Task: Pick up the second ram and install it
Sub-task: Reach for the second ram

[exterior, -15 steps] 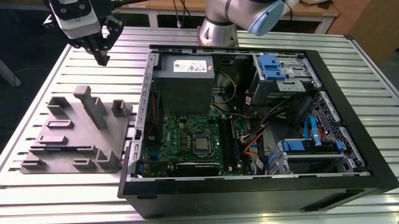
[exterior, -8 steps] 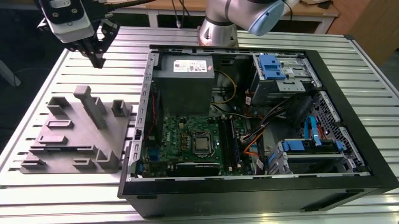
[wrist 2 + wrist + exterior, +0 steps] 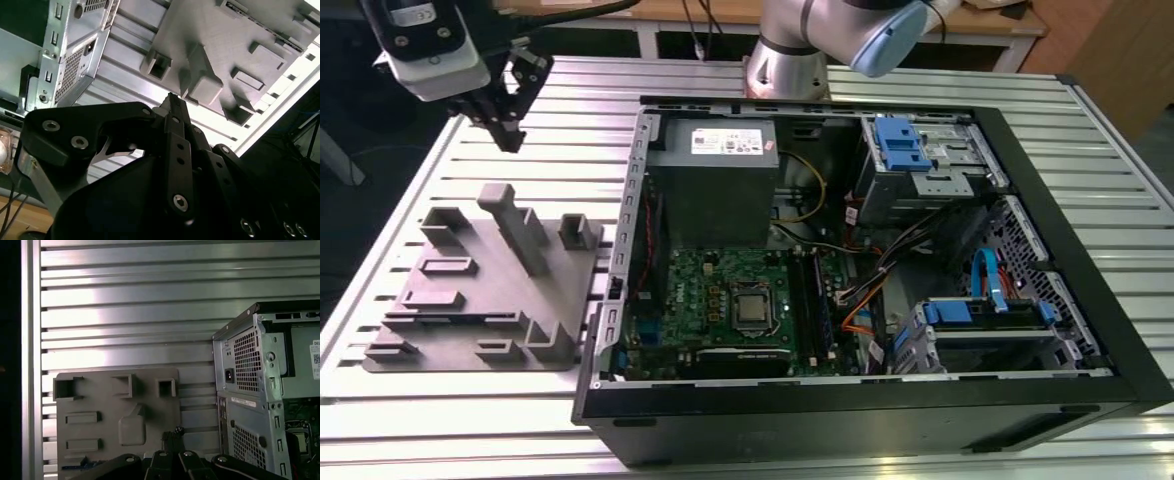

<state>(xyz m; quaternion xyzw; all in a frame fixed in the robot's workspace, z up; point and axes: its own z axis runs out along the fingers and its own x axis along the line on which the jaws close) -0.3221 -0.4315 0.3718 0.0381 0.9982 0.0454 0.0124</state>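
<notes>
One gripper [image 3: 511, 140]: jaws together, nothing seen between them. It hangs well above the slatted worktop [image 3: 520, 415] at the scene's far left. In both wrist views its tips sit over the grey holder block [image 3: 480, 290].

One second ram: not certainly identified. A dark bluish strip [image 3: 82, 463] lying in the holder block, half hidden by the gripper's linkage in the first wrist view, may be it (too little shows to say).

One open computer case [image 3: 854, 420], just right of the holder block. Its green motherboard [image 3: 707, 290] carries long black ram slots [image 3: 807, 300] toward its right edge.

Hazards, as judged:
- Closed jaws coming down would strike a stick rather than straddle it.
- The block's tall upright post [image 3: 520, 225] stands close to any descent line.
- A carried stick could catch the case's left wall [image 3: 638, 200].
- Loose cables [image 3: 861, 295] crowd the slots' right side (snagging, or a skewed seating).

Room: bare worktop on the far side of the block, scant gap between block and case, open air above both.
</notes>
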